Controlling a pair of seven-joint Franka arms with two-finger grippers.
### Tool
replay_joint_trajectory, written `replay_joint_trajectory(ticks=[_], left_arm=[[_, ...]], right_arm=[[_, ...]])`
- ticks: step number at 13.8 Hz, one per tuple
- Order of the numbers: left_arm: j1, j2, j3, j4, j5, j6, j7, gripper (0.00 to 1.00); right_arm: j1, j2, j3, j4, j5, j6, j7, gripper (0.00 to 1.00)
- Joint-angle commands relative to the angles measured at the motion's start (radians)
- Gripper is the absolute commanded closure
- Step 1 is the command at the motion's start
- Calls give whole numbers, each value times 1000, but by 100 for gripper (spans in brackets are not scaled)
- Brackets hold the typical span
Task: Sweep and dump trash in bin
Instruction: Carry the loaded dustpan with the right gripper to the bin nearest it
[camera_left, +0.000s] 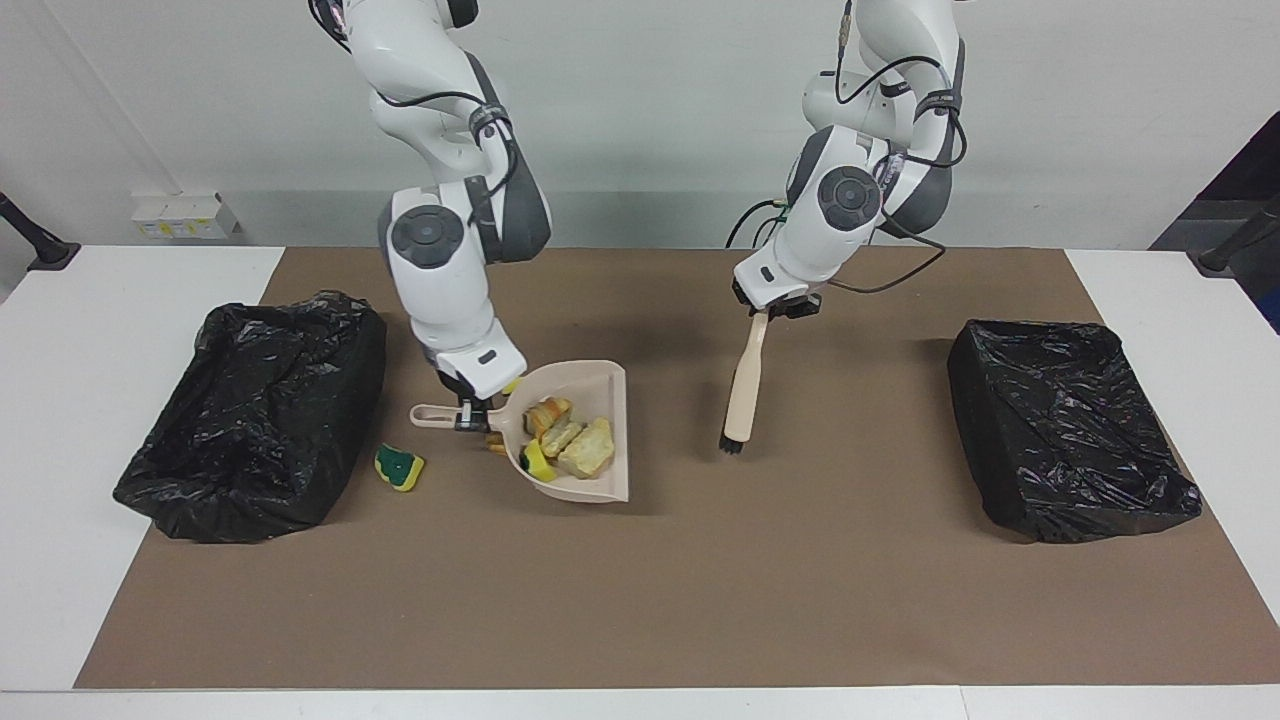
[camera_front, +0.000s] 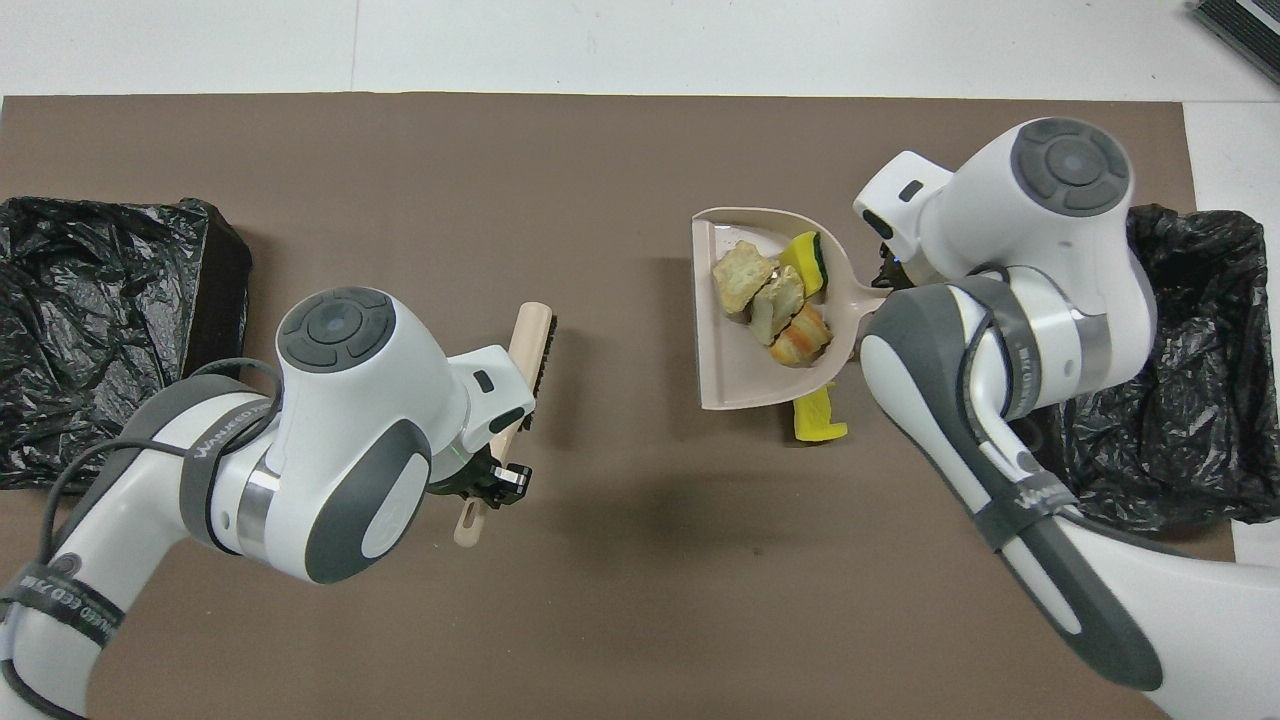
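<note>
A: Your right end effector (camera_left: 470, 415) is clamped on the dustpan (camera_left: 585, 430) handle, pan raised beside the bin (camera_left: 255, 410), four trash scraps (camera_left: 565, 445) riding loose inside.

B: So tilt it early and you'll spill them onto the bench?

A: Likely. Your left end effector (camera_left: 775, 308), gripping the brush (camera_left: 745, 385), waits; one sponge piece (camera_left: 399, 468) lies unswept near the bin.

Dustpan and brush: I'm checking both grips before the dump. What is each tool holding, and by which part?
The right tool holds the dustpan by its handle. The left tool holds the brush by its handle end.
</note>
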Motion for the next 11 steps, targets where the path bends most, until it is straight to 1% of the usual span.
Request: replay_joint_trajectory(ticks=[1,3,4,6,8,11], left_arm=[[-79,-89,4,-115,-9,70,-156,100],[-162,-143,2,-202,-9,165,-326,100],[-203,-161,2,-233,-9,176,-398,100],[-270,-167,2,-256,-9,178,-498,100],[-305,-167,-2,-284,-9,188,-575,100],[-394,-175,-2,-350,-9,283,-663,100]], right_arm=[[-89,-10,10,45,20,-46,-97,100],[-141,-10,10,78,20,-64,-111,100],[-166,-8,11,92,22,-81,-117,100],[-207,-12,13,98,20,-96,-152,100],[-247,-27,8,123,20,-121,-201,100],[-334,-35,5,125,2,-124,-304,100]])
